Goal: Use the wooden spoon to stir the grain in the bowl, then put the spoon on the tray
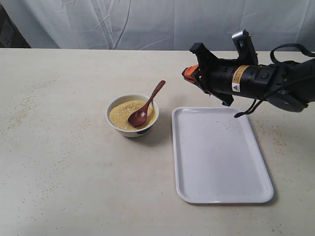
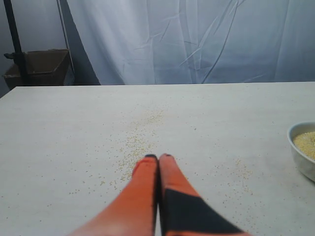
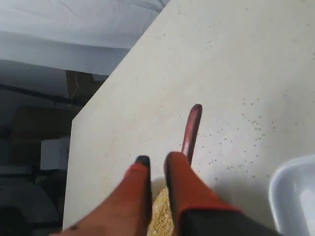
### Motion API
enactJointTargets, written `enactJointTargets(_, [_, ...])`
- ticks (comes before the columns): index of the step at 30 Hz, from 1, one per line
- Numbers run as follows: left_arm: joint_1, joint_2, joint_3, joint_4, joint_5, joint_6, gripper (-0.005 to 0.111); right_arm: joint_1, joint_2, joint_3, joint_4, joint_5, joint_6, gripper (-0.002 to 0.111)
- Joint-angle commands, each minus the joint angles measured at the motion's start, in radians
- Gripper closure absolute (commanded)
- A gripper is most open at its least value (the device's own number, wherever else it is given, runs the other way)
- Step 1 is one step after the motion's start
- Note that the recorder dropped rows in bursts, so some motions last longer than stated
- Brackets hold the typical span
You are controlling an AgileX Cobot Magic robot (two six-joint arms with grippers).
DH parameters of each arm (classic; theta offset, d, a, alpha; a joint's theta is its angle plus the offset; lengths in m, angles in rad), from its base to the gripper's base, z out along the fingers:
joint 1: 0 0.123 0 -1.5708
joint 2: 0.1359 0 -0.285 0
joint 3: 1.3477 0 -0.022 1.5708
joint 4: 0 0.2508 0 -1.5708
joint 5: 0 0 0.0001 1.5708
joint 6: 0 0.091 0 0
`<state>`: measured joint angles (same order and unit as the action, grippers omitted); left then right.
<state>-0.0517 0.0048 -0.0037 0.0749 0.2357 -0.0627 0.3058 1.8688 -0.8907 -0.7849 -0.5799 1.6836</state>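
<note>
The white bowl (image 1: 124,130) holds yellow grain (image 1: 122,114). The dark red wooden spoon (image 1: 147,104) rests with its scoop in the grain and its handle leaning over the far right rim. The white tray (image 1: 219,157) lies to the bowl's right. My right gripper (image 1: 186,73) hovers above the tray's far left corner, just right of the handle tip. In the right wrist view that gripper (image 3: 156,160) is open, nothing between its fingers, with the spoon handle (image 3: 192,128) and grain (image 3: 160,216) beyond. My left gripper (image 2: 158,157) is shut and empty, high over the table, with the bowl (image 2: 301,153) off to its side.
Loose grains (image 2: 138,142) are scattered on the beige tabletop. A white cloth (image 1: 147,22) hangs behind the table. A brown box (image 2: 42,66) stands off the table's far corner in the left wrist view.
</note>
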Motion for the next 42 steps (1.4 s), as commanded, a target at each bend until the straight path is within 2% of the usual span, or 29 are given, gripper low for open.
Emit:
enactJointTargets(1, [0.001,-0.005,0.004,-0.003,-0.005,-0.003,0.107,-0.007,0.062,-0.076,-0.097,0.001,0.068,0.069])
enactJointTargets(3, [0.001,-0.005,0.004,-0.003,-0.005,-0.003,0.107,-0.007,0.103,-0.110,-0.149,-0.001,0.119,0.064])
enactJointTargets(8, [0.001,-0.005,0.004,-0.003,-0.005,-0.003,0.107,-0.007,0.224,-0.219,-0.262,-0.082,0.238,0.065])
enactJointTargets(13, [0.001,-0.005,0.004,-0.003,-0.005,-0.003,0.107,-0.004,0.316,-0.322,-0.326,-0.089,0.322,0.065])
enactJointTargets(23, [0.001,-0.005,0.004,-0.003,-0.005,-0.003,0.107,0.010,0.401,-0.412,-0.355,-0.091,0.384,0.065])
enactJointTargets(26, [0.001,-0.005,0.004,-0.003,-0.005,-0.003,0.107,0.016,0.410,-0.422,-0.353,-0.089,0.384,0.074])
enactJointTargets(30, [0.001,-0.005,0.004,-0.003,-0.005,-0.003,0.107,0.016,0.410,-0.422,-0.293,-0.045,0.384,0.104])
enactJointTargets(31, [0.001,-0.005,0.004,-0.003,-0.005,-0.003,0.107,0.016,0.410,-0.422,-0.257,-0.040,0.384,0.109])
enactJointTargets(37, [0.001,-0.005,0.004,-0.003,-0.005,-0.003,0.107,0.055,0.380,-0.422,0.008,-0.094,0.158,0.108])
enactJointTargets(39, [0.001,-0.005,0.004,-0.003,-0.005,-0.003,0.107,0.073,0.349,-0.422,0.068,-0.112,0.017,0.108])
enactJointTargets(42, [0.001,-0.005,0.004,-0.003,-0.005,-0.003,0.107,0.107,0.286,-0.422,0.083,-0.119,-0.315,0.108])
